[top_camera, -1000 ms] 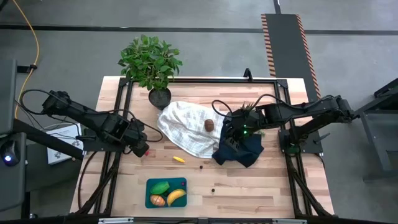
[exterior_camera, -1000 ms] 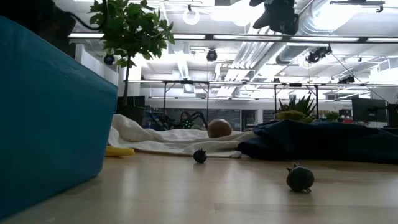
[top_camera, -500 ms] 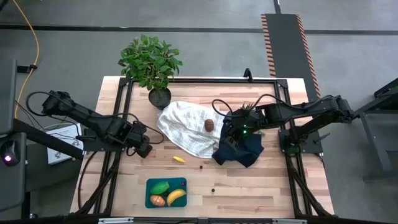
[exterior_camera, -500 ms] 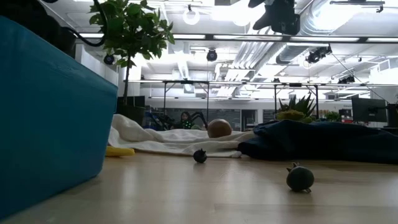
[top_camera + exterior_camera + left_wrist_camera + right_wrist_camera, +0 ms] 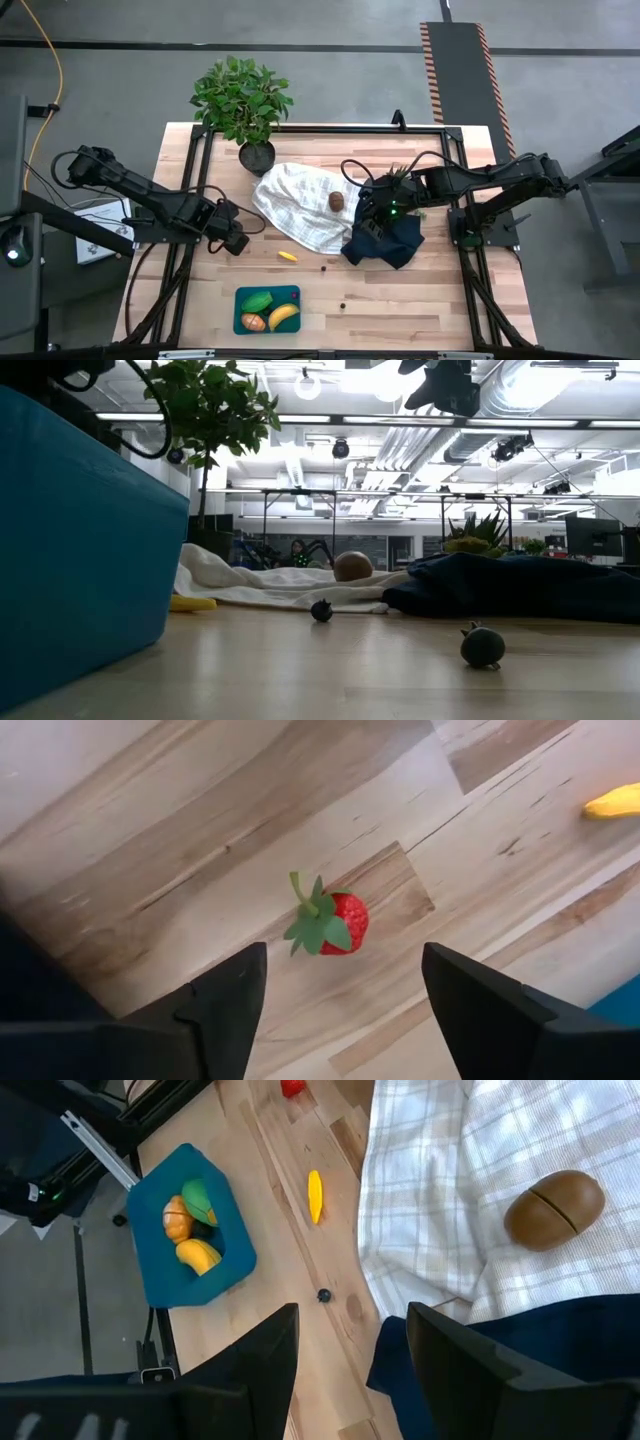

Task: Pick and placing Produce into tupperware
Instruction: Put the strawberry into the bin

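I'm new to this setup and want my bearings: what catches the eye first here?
A red strawberry lies on the bare wood, framed by the open left tool at the table's left side. At the near edge, the teal tub holds a banana, a green piece and an orange one. A white cloth carrying a brown kiwi fills the middle, by the right tool over the navy cloth.

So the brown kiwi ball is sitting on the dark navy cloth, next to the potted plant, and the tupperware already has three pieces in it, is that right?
Not quite. The brown kiwi ball sits on the white checked cloth, not the dark navy cloth; the high view and right wrist view both show it. The rest holds: the potted plant is nearby, and the tupperware holds three pieces.
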Available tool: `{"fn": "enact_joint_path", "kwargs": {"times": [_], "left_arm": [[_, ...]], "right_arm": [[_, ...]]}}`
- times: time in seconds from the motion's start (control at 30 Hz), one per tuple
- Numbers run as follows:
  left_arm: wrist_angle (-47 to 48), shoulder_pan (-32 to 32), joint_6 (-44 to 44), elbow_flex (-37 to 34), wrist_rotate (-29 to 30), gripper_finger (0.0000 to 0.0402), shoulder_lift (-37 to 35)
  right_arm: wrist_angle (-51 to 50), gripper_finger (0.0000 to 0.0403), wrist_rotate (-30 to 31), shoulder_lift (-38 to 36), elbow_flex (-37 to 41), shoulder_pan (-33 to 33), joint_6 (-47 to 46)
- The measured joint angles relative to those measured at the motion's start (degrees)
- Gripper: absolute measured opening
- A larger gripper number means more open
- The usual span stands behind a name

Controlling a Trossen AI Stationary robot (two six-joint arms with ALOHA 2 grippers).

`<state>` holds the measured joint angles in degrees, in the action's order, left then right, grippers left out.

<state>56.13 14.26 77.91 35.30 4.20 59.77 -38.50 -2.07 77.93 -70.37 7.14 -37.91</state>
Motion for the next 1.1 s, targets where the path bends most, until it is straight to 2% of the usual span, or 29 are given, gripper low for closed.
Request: {"fn": "enact_joint_path", "kwargs": {"times": [0.53,1.1], "left_arm": [[-6.57,0.00,0.57,-4.41,-0.08,0.0232,1.27],[-10.72,0.00,-1.25,-5.11,0.40,0.0232,9.17]], "right_arm": [[0.03,0.0179,-0.07,0.02,0.00,0.01,-0.63],[0.48,0.0179,-0.09,0.04,0.00,0.00,-0.64]]}}
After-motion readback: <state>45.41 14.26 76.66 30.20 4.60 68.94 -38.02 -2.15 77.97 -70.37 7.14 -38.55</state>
